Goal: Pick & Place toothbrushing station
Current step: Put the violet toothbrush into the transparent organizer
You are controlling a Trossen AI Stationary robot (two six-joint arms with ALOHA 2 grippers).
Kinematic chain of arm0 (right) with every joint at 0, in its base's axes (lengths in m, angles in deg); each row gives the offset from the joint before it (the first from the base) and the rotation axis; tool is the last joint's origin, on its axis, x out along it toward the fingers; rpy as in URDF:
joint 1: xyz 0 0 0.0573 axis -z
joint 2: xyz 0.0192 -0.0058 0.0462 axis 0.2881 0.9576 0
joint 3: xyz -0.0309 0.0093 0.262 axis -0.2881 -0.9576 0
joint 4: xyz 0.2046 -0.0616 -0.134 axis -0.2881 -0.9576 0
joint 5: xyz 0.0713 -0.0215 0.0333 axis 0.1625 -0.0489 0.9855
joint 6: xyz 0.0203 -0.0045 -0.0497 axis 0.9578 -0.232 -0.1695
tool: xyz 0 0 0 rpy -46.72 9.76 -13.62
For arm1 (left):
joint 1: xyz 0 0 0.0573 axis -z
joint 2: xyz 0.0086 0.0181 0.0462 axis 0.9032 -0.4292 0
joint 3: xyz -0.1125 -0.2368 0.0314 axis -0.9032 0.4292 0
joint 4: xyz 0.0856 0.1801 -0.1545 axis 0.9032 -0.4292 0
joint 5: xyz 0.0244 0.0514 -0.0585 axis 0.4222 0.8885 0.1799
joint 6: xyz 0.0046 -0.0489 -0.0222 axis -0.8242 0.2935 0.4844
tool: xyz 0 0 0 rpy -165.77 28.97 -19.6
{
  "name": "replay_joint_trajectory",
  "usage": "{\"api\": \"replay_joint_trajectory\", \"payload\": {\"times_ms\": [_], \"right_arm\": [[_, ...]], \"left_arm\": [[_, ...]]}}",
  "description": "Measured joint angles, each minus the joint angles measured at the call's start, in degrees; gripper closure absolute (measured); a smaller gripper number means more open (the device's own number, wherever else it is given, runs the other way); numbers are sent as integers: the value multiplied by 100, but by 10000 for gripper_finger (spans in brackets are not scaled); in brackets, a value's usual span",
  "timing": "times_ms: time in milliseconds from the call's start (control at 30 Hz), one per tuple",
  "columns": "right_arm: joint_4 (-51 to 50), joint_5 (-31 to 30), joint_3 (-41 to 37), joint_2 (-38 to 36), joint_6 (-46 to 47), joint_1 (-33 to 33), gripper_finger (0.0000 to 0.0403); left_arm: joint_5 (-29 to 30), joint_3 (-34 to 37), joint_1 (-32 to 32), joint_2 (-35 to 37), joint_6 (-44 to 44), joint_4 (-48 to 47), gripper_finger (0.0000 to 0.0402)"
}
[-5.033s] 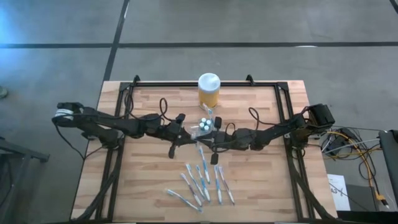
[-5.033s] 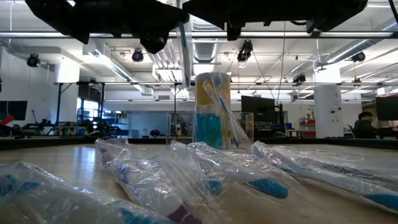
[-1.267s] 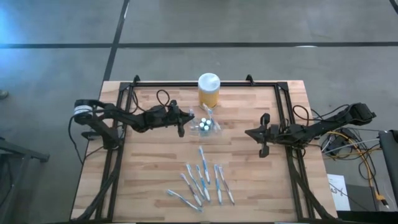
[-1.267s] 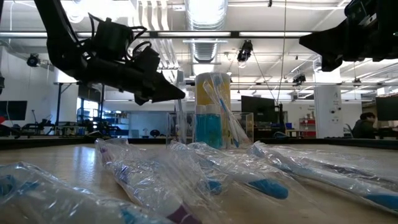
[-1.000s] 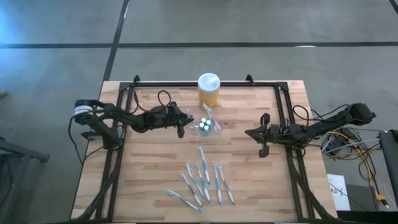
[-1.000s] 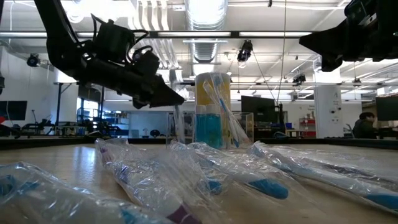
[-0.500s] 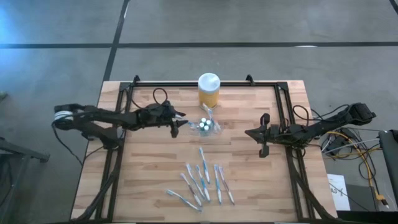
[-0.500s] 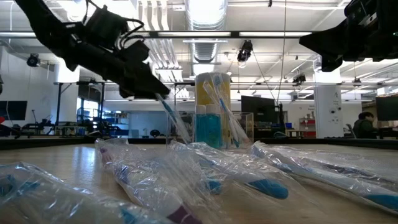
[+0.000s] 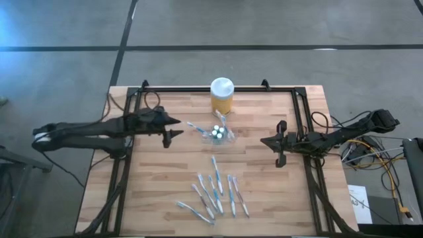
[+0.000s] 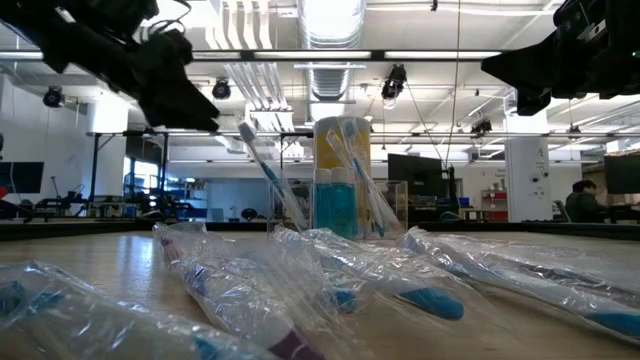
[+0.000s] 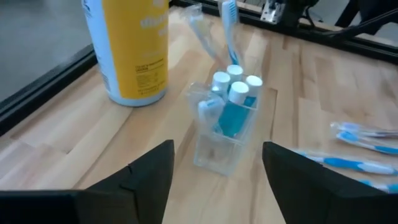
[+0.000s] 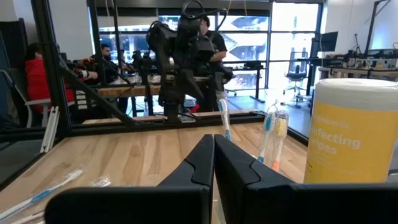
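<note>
The clear plastic holder (image 11: 224, 127) stands on the table's middle, in front of the yellow jar, with white-capped round pieces (image 11: 233, 84) and toothbrushes (image 11: 229, 28) in it. One blue-and-white toothbrush (image 9: 195, 126) leans out of the holder (image 9: 219, 133) toward the table's left, its lower end inside. My left gripper (image 9: 172, 129) hangs open to the left of the holder, above the table, and touches nothing. My right gripper (image 9: 279, 143) is shut and empty near the right edge. Several wrapped toothbrushes (image 9: 215, 192) lie flat on the near half of the table.
A yellow jar (image 9: 222, 96) with a white lid stands just behind the holder at the far edge. A black frame (image 9: 198, 88) runs around the table top. In the low view the wrapped toothbrushes (image 10: 300, 285) fill the foreground. People sit in the room beyond (image 12: 37, 74).
My left gripper has opened and let go of a toothbrush in the holder. It has then drawn back toward the table's left edge and risen. The toothbrush has tipped from nearly upright to a slant toward the left, its lower end now in the holder.
</note>
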Motion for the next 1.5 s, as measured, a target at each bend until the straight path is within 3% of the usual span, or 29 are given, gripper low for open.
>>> {"api": "replay_joint_trajectory", "payload": {"times_ms": [200,300,500,633,900,1033,1133,1333,1500], "right_arm": [[-2,0,0,2,87,0,394],[-4,-2,-2,7,88,0,394],[-4,-2,0,7,121,0,394],[-4,0,0,6,367,0,394],[-35,76,0,4,888,-4,394],[-129,202,57,2,988,-4,394],[-1187,529,574,7,1373,-8,394],[-4895,566,2326,655,2641,-44,394],[-6351,640,3399,1711,3754,-120,394]], "left_arm": [[-553,45,8,1052,225,-824,154],[-950,182,93,1509,343,-812,157],[-996,835,375,2478,445,-310,178],[-996,1287,465,2885,563,222,224],[-1035,1727,518,3060,443,507,386],[-1091,1818,537,3093,339,600,390],[-1093,1827,537,3097,336,557,392],[-1097,1825,537,3113,318,590,395],[-1097,1803,537,3113,265,590,385]]}}
